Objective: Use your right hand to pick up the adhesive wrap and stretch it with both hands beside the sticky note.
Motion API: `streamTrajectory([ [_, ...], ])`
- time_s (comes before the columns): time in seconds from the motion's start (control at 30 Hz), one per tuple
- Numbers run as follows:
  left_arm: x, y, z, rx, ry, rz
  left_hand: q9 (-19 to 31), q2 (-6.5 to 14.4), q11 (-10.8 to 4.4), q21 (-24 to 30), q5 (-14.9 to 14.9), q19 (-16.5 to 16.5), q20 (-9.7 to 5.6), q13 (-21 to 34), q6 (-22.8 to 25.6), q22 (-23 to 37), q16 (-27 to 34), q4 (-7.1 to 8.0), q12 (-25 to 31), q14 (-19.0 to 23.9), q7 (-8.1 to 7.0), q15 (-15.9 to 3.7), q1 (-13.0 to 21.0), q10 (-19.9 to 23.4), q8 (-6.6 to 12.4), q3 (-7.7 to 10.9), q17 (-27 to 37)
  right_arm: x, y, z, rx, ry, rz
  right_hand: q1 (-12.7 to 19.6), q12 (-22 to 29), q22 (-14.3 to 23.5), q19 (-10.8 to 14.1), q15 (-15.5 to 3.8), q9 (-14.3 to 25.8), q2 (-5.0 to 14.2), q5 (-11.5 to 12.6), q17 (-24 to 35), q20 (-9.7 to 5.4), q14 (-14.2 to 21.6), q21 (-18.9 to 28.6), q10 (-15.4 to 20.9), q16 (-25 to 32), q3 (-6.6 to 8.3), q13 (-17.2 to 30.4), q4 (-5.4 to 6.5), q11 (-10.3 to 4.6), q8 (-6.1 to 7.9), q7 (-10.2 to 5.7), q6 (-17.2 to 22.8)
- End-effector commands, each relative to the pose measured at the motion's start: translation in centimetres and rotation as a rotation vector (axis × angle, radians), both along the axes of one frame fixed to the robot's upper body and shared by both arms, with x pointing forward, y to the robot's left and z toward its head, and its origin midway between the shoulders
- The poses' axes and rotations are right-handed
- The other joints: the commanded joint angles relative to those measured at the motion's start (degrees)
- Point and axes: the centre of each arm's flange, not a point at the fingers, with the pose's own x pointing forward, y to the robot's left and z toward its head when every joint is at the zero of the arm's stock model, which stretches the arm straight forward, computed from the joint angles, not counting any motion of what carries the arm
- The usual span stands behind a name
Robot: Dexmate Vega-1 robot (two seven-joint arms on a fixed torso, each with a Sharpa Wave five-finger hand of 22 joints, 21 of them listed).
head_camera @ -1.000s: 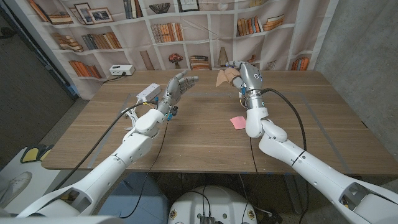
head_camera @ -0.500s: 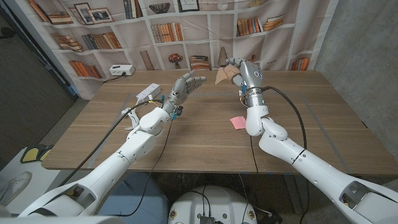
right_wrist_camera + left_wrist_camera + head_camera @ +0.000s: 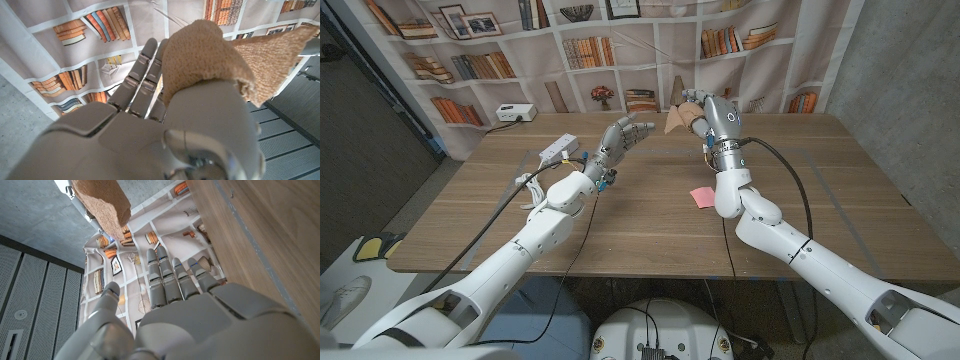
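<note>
My right hand (image 3: 712,117) is raised above the table's far middle and holds the tan adhesive wrap (image 3: 679,121), whose loose end sticks out toward my left. In the right wrist view the wrap (image 3: 205,57) lies bunched over the fingers of my right hand (image 3: 150,125). My left hand (image 3: 622,138) is lifted off the table, its fingers apart and stretched toward the wrap, a short gap away and holding nothing. The left wrist view shows the wrap (image 3: 100,202) hanging beyond my left hand (image 3: 175,310). The pink sticky note (image 3: 701,196) lies on the table below my right forearm.
A white power strip (image 3: 557,148) with its cable lies on the wooden table (image 3: 650,225) behind my left wrist. A small white box (image 3: 515,113) sits on the table's far left corner. A bookshelf backdrop hangs behind the table.
My left hand has moved right, closer to the wrap's loose end. My right hand has barely shifted and still holds the wrap.
</note>
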Motion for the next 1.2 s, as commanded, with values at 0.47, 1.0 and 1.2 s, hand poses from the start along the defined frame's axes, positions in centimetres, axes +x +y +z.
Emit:
streamTrajectory([
  [0.47, -1.0, -1.0, 0.3, 0.070, 0.023, 0.052, 0.17, -0.76, -1.39, 0.32, 0.59, 3.09, 0.19, -0.02, 3.64, 0.10, 0.32, -2.23, 0.05, 1.84, -1.18, -0.50, 5.02, 2.98, 0.28, 0.67, 0.00, 0.0, 0.8, 0.0, -0.057, -0.026, -0.026, -1.97, -3.81, -0.07, -2.21, -6.34, -0.16, -0.68, 0.27, -2.95, -0.12, -3.95, -1.01, -3.08, -2.38, -0.35, -1.52, 0.24, 0.65, -0.50, -0.12, -3.58],
  [1.0, -1.7, -3.0, -0.1, 0.108, 0.027, 0.001, 0.27, -2.14, -2.22, -0.20, 0.28, 3.12, -0.20, 0.23, 7.22, 0.11, 0.22, -1.99, -0.41, 2.70, -1.68, -1.10, 10.32, 6.18, 0.00, -0.33, 0.03, -0.4, 1.7, 0.1, -0.052, -0.085, -0.026, -1.99, -4.34, -0.05, -2.18, -6.35, -0.22, -0.42, 0.31, -2.62, -0.12, -3.68, -1.08, -1.96, -1.40, -0.59, -1.99, 0.03, 0.51, -0.08, 0.13, -3.42],
  [1.2, -1.8, -2.6, -0.1, 0.098, 0.021, 0.003, 0.38, -3.36, -1.72, -0.46, 0.21, 2.40, -0.15, 0.49, 5.03, 0.15, -0.11, -1.48, -1.50, 1.59, -1.36, -0.55, 10.07, 4.07, -1.19, -1.66, 0.10, -0.7, 2.2, -0.1, -0.042, -0.088, -0.018, -2.04, -4.57, -0.05, -2.41, -6.33, -0.24, -0.39, 0.32, -2.67, -0.11, -3.88, -1.18, -1.88, -1.38, -0.64, -2.11, -0.01, 0.48, -0.05, 0.15, -3.51],
])
